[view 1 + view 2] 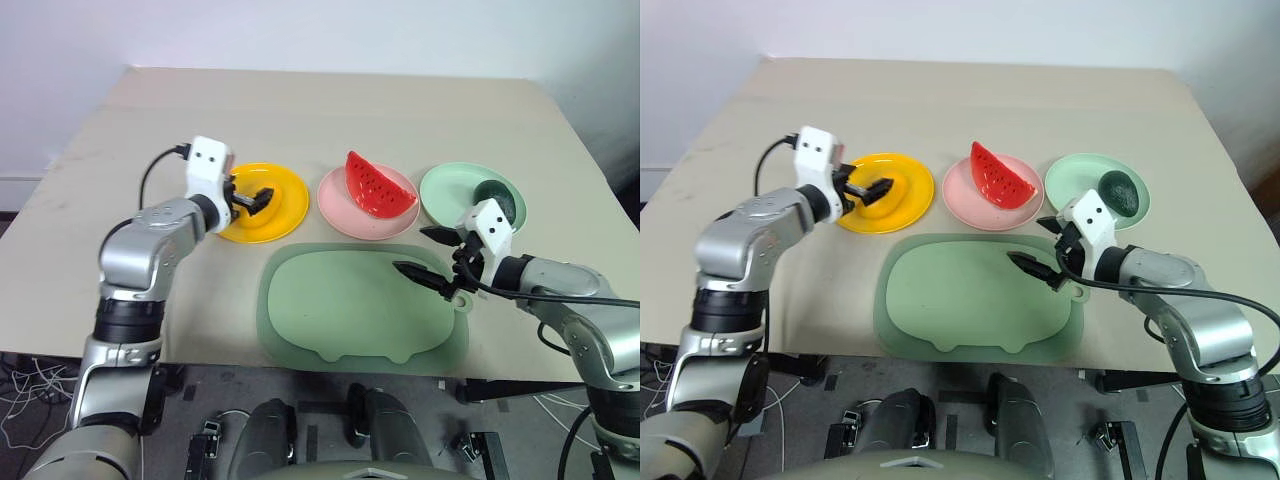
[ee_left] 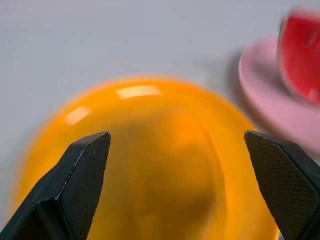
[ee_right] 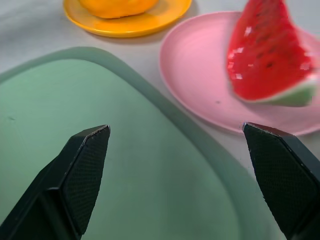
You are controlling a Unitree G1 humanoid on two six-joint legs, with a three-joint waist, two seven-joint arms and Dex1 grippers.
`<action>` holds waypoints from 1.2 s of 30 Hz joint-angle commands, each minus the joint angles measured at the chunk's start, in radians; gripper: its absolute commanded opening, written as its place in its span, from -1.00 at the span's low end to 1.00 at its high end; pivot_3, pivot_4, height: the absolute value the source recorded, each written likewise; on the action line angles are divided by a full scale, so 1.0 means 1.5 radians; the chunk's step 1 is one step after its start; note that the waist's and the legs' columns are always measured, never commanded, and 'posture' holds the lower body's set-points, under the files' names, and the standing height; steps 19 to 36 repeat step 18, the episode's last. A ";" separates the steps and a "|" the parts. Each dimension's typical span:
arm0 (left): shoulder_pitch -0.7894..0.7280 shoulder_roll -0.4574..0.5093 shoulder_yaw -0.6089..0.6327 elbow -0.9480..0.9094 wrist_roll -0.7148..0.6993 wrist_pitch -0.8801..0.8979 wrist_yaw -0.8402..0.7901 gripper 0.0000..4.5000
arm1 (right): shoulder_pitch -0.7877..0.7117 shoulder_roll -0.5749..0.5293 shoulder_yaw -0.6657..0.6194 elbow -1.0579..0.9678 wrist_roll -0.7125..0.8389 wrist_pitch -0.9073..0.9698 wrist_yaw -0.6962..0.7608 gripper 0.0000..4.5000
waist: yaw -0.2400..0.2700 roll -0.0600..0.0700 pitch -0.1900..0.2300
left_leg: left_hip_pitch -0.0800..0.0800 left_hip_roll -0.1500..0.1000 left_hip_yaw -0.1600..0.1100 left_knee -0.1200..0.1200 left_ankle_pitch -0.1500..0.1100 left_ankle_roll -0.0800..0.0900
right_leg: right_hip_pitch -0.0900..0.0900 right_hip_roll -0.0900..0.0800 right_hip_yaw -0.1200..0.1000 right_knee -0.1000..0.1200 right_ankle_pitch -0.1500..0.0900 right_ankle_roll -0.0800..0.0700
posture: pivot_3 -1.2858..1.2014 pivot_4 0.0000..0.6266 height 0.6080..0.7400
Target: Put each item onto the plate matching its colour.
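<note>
On the tan table (image 1: pixel 90 200), 3 plates sat in a row at 12 o'clock from the pale green pig-shaped mat (image 1: pixel 350 310). At 10 o'clock, the yellow plate (image 1: pixel 285 210) carried the yellow mango (image 2: pixel 165 170), with the left gripper (image 1: pixel 258 200) spread wide over it and gripping nothing. At 12 o'clock, the watermelon wedge (image 1: pixel 378 186) rested on the pink plate (image 1: pixel 340 212). At 2 o'clock, the dark green avocado (image 1: pixel 1119 191) lay on the light green plate (image 1: pixel 1070 180). The right gripper (image 1: pixel 428 254) hung wide open and empty above the mat's edge. Judging by this, all 3 items were placed and nothing remained.
</note>
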 commanded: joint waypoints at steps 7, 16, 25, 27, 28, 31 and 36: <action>0.338 0.070 0.217 -0.245 -0.040 -0.075 -0.074 0.99 | -0.001 -0.034 -0.069 0.132 -0.024 -0.118 0.064 1.00 | 0.001 0.000 0.000 | 0.000 0.000 0.001 0.000 0.000 0.000 | 0.000 0.000 0.000 0.000 0.000 0.000 | 0.03 -0.52 1.00; 0.522 0.042 0.267 -0.334 -0.076 -0.141 -0.120 0.99 | 0.000 -0.057 -0.083 0.181 -0.028 -0.136 0.098 1.00 | 0.003 0.000 0.000 | 0.000 0.001 0.000 0.000 -0.001 0.001 | 0.000 -0.001 0.000 -0.001 -0.001 -0.002 | 0.03 -0.52 1.00; 0.530 0.027 0.251 -0.351 -0.072 -0.145 -0.106 0.99 | -0.021 -0.051 -0.069 0.192 -0.033 -0.138 0.096 1.00 | 0.002 0.000 0.000 | 0.000 0.001 0.000 0.000 -0.001 0.001 | 0.000 -0.001 0.000 -0.001 -0.001 -0.002 | 0.03 -0.52 1.00; 0.530 0.027 0.251 -0.351 -0.072 -0.145 -0.106 0.99 | -0.021 -0.051 -0.069 0.192 -0.033 -0.138 0.096 1.00 | 0.002 0.000 0.000 | 0.000 0.001 0.000 0.000 -0.001 0.001 | 0.000 -0.001 0.000 -0.001 -0.001 -0.002 | 0.03 -0.52 1.00; 0.530 0.027 0.251 -0.351 -0.072 -0.145 -0.106 0.99 | -0.021 -0.051 -0.069 0.192 -0.033 -0.138 0.096 1.00 | 0.002 0.000 0.000 | 0.000 0.001 0.000 0.000 -0.001 0.001 | 0.000 -0.001 0.000 -0.001 -0.001 -0.002 | 0.03 -0.52 1.00; 0.530 0.027 0.251 -0.351 -0.072 -0.145 -0.106 0.99 | -0.021 -0.051 -0.069 0.192 -0.033 -0.138 0.096 1.00 | 0.002 0.000 0.000 | 0.000 0.001 0.000 0.000 -0.001 0.001 | 0.000 -0.001 0.000 -0.001 -0.001 -0.002 | 0.03 -0.52 1.00; 0.530 0.027 0.251 -0.351 -0.072 -0.145 -0.106 0.99 | -0.021 -0.051 -0.069 0.192 -0.033 -0.138 0.096 1.00 | 0.002 0.000 0.000 | 0.000 0.001 0.000 0.000 -0.001 0.001 | 0.000 -0.001 0.000 -0.001 -0.001 -0.002 | 0.03 -0.52 1.00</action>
